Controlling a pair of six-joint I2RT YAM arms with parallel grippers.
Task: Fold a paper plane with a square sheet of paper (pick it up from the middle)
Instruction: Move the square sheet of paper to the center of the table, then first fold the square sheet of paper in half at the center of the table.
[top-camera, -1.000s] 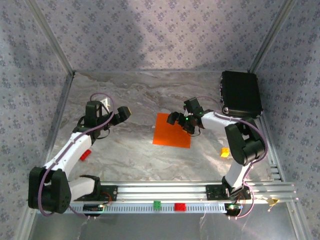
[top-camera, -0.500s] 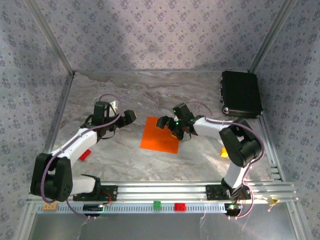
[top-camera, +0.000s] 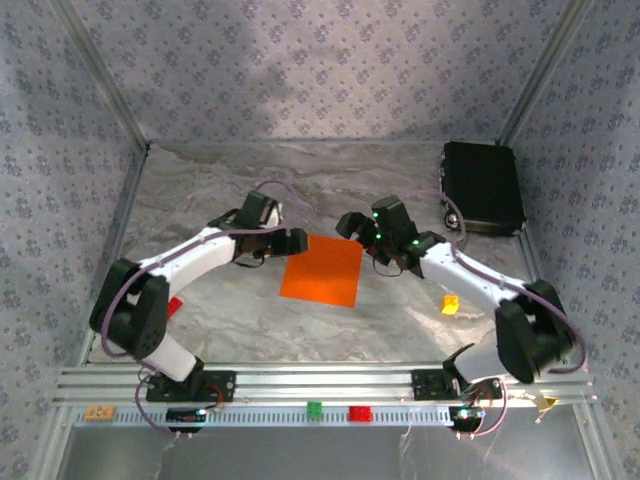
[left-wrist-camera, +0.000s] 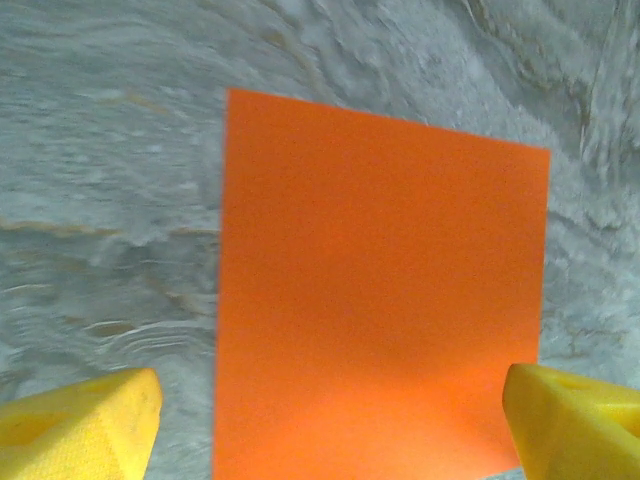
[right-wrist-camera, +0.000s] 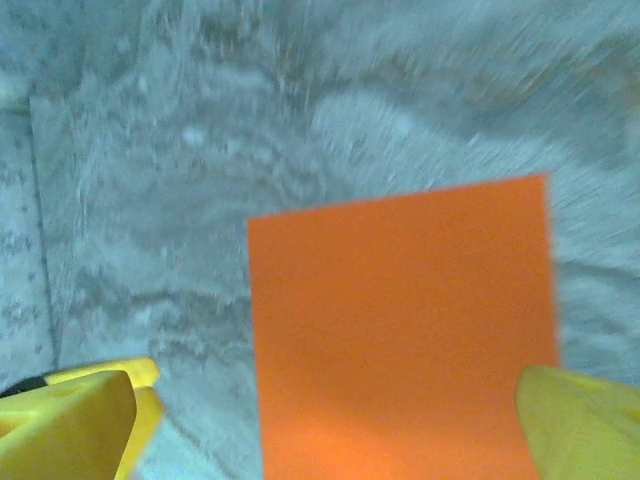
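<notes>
- The square sheet of paper (top-camera: 322, 270) lies flat and unfolded on the marble worktop (top-camera: 210, 180), near its middle, between the two claws.
- Being square, it has no long axis. In the top view it sits slightly askew, with its far edge shifted a little to the right of its near edge.
- The left arm bends at a low elbow at the left side, and its forearm runs up and to the right. The left claw (top-camera: 283, 248) is at the sheet's far-left corner.
- In the left wrist view, that claw's yellow fingertips (left-wrist-camera: 80, 420) stand wide apart, with the sheet (left-wrist-camera: 380, 290) spanning most of the gap. Whether they touch it I cannot tell.
- The right arm stretches from its base up and to the left. The right claw (top-camera: 365, 240) is at the sheet's far-right corner.
- Its jaws are also spread wide, with nothing held. The right wrist view is blurred and shows the sheet (right-wrist-camera: 400, 330) between the fingertips (right-wrist-camera: 585, 420).
- A black box (top-camera: 482, 187) sits at the far-right corner, well apart from the sheet.
</notes>
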